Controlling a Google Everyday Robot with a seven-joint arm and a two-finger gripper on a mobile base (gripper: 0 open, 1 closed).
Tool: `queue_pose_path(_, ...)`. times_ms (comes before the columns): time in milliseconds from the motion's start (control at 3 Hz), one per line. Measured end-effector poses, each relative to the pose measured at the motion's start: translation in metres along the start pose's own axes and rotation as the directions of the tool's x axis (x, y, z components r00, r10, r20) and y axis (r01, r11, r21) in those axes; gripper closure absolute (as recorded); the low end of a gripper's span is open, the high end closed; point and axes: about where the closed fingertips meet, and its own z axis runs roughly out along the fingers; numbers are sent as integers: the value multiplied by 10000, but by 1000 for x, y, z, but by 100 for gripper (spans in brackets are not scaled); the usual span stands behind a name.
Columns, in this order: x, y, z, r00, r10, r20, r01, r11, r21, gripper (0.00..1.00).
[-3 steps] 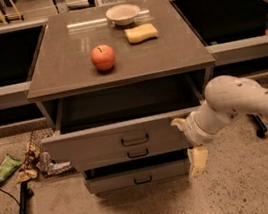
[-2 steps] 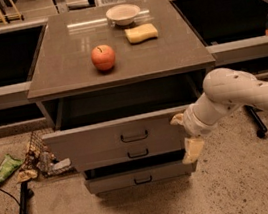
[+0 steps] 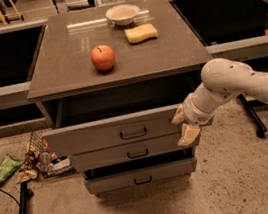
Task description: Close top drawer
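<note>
red apple sat on grey cabinet top. yellow sponge lay behind it to the right, white bowl just beyond. top drawer and bottom drawer stood out. litter pile and green wrapper lay on speckled floor at left.

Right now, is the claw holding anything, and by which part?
Nothing is held. The claw is open at the right end of the top drawer, well away from its handle.
</note>
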Motion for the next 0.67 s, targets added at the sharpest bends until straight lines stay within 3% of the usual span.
queue_pose_path(333, 3, -11, -2, 9999, 156, -29, -155, 9998, 129, 8)
queue_pose_path(667, 8, -14, -2, 9997, 245, -3, -244, 9996, 142, 0)
